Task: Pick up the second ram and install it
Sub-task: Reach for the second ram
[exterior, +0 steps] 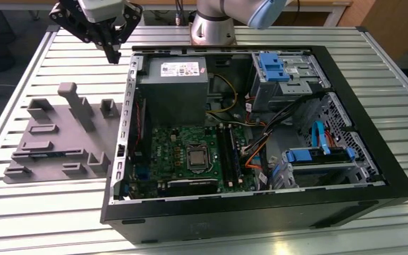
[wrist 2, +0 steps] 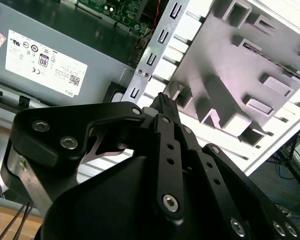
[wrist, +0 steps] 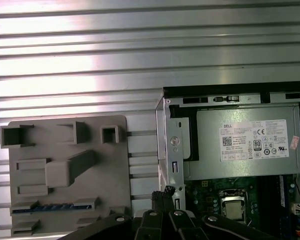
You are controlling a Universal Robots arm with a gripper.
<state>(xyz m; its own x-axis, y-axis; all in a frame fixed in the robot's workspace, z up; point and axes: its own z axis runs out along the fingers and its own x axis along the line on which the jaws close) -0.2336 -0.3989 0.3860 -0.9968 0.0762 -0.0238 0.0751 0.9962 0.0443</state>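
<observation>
Leftward in the exterior view, you find the second ram (exterior: 48, 154) in a low slot of the grey holder plate (exterior: 62, 142), which lies on the slatted table (exterior: 48, 212) just beside the open computer case (exterior: 374, 175). In the first wrist view the second ram (wrist: 52, 206) reads as a slim, long bluish strip with darker patches along it, set between two grey end blocks of the holder plate (wrist: 115, 165). Your gripper (exterior: 112, 57) hangs over the table at the case's corner near the power supply (exterior: 172, 85), well apart from the stick. In both wrist views the gripper (wrist 2: 163, 97) (wrist: 163, 192) has its fingertips pressed together, with nothing between them. Inside the case, long black memory slots (exterior: 227, 151) run along the motherboard (exterior: 168, 154).
</observation>
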